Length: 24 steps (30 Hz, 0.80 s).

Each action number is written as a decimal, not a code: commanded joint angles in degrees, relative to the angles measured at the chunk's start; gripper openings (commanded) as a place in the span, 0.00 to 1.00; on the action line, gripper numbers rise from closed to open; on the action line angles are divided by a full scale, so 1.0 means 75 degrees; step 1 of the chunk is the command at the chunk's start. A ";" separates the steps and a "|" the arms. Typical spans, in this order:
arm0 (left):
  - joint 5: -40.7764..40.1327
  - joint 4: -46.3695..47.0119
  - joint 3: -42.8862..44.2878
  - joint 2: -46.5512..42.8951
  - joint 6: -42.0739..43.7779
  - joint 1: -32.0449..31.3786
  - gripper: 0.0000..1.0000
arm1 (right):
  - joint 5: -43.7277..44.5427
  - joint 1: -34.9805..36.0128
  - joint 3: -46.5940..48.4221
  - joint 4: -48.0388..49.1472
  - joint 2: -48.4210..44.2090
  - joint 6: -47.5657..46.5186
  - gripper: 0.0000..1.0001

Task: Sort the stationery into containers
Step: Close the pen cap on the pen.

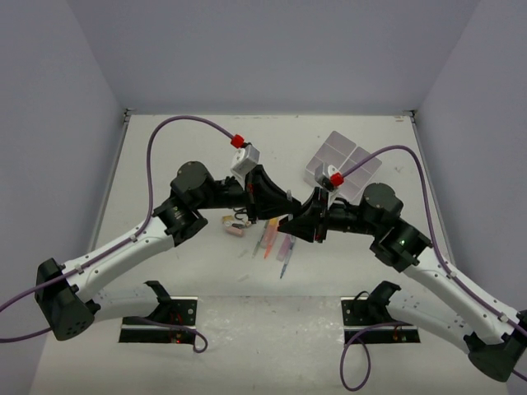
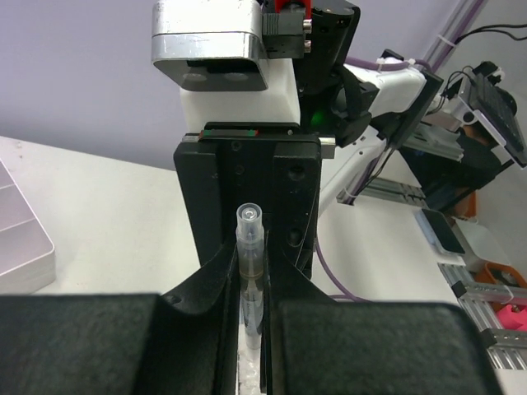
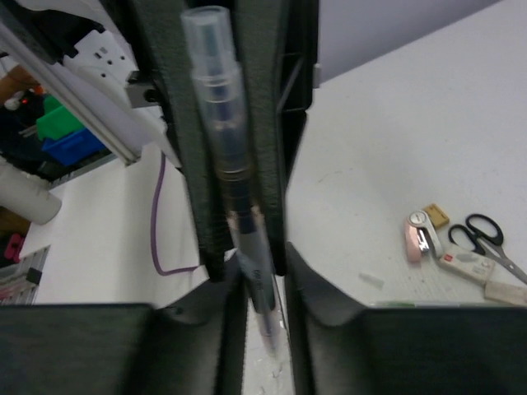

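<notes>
A thin grey pen (image 2: 250,239) hangs above the table middle between both grippers. My left gripper (image 2: 251,280) is shut on it, pads pressed to its barrel. From the opposite side my right gripper (image 3: 262,288) stands around the same pen (image 3: 222,123), open, with a narrow gap on each side. In the top view the two grippers (image 1: 280,216) (image 1: 295,224) meet tip to tip and hide most of the pen. Orange, pink and purple markers (image 1: 273,239) and another pen (image 1: 286,262) lie below them. Black-handled scissors (image 3: 482,234) and an eraser (image 3: 461,265) lie to the left. The white multi-compartment container (image 1: 342,160) sits back right.
A small pink item (image 3: 416,239) lies beside the scissors. The container's corner (image 2: 20,247) shows at the left of the left wrist view. Purple cables arch over both arms, and grey walls close in the table on three sides.
</notes>
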 commanded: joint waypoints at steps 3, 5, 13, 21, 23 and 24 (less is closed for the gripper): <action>0.0048 0.0466 0.0237 -0.0019 -0.0129 -0.0088 0.00 | -0.0624 -0.0015 0.0320 0.1039 0.0134 0.0147 0.08; -0.0083 0.0312 0.0258 -0.0074 -0.0074 -0.0088 0.00 | -0.0635 -0.0015 0.0299 0.1025 0.0122 0.0103 0.00; -0.1293 -0.0852 0.0851 -0.0298 0.0608 -0.0088 0.83 | -0.0358 -0.0015 -0.0008 0.0777 -0.0042 -0.0133 0.00; -0.2210 -0.1404 0.1463 -0.0141 0.0788 -0.0076 0.80 | -0.0589 -0.0015 0.0006 0.0697 -0.0003 -0.0225 0.00; -0.2219 -0.1461 0.1512 -0.0069 0.0752 -0.0084 0.65 | -0.0557 -0.0015 0.0006 0.0506 -0.0026 -0.0253 0.00; -0.2174 -0.1461 0.1505 -0.0035 0.0728 -0.0076 0.60 | -0.0543 -0.0015 0.0006 0.0493 -0.0048 -0.0260 0.00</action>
